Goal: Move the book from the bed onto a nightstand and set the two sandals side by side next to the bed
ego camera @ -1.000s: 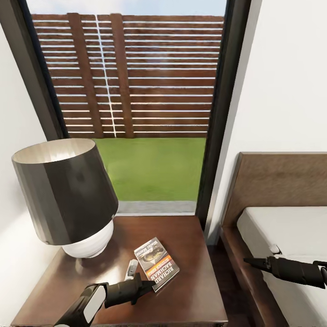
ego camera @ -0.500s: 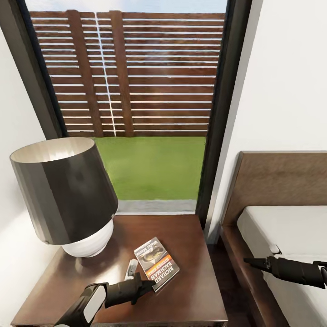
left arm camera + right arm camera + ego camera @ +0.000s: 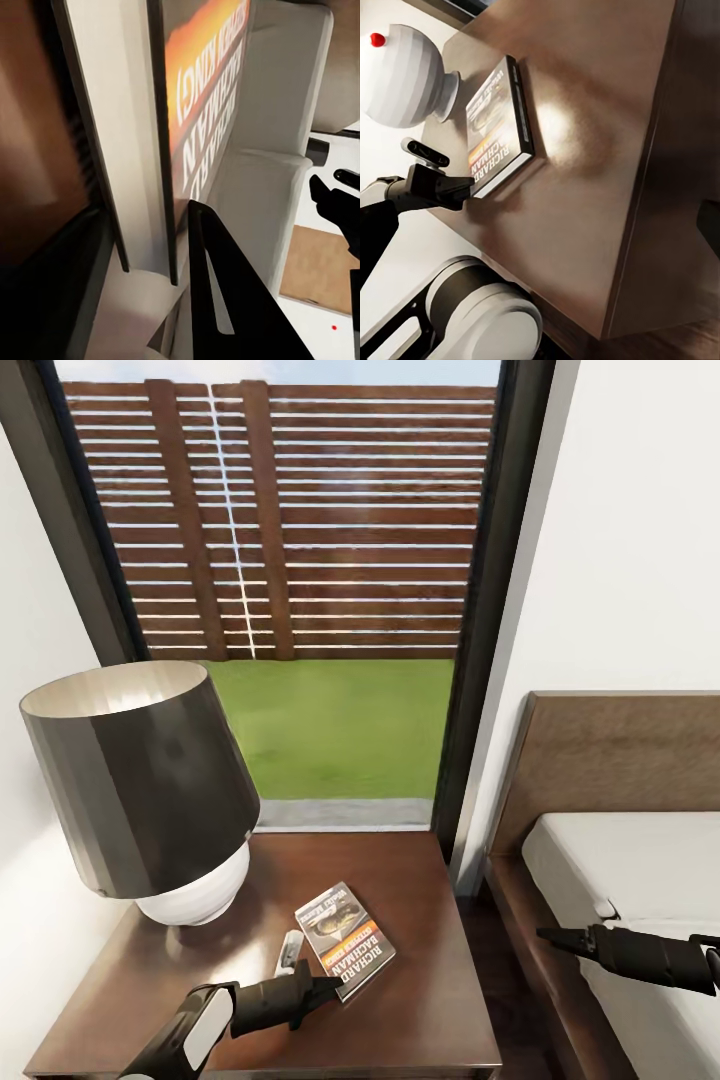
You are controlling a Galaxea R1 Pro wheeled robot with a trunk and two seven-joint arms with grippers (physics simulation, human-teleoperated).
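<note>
1. Book (image 3: 345, 941) lies flat on the nightstand (image 3: 420, 1000) desk top, just ahead of the left pincer (image 3: 318, 974), orange band and white lettering face up.
2. Left pincer jaws stand apart: the white wrist camera sits to the lamp side of the book, the dark fingers (image 3: 322, 987) at the book's near corner. Contact with the cover cannot be told from the head view.
3. Left wrist view: book edge (image 3: 169, 150) runs close between the fingers, dark fingertip (image 3: 225, 300) just beside it.
4. Lamp (image 3: 150, 790), dark shade on a white base, stands on the desk beyond and to the outer side of the left pincer, near the book but apart from it. It blocks that side.
5. Left arm (image 3: 190, 1025) comes in low over the desk's near edge, forearm about level, pincer pointing toward the bed side.
6. Right pincer (image 3: 555, 935) hangs over the bed (image 3: 620, 860) edge, well apart from the book, arm about level and pointing toward the nightstand. Whether its jaws are wide or closed, cannot tell.
7. Right wrist view: book (image 3: 499, 124) on the desk, left pincer (image 3: 442, 176) at its end.
8. Open desk surface lies between book and the bed-side edge; a narrow floor gap (image 3: 490, 940) separates nightstand and bed frame.
9. Window (image 3: 300, 560) behind the desk.
</note>
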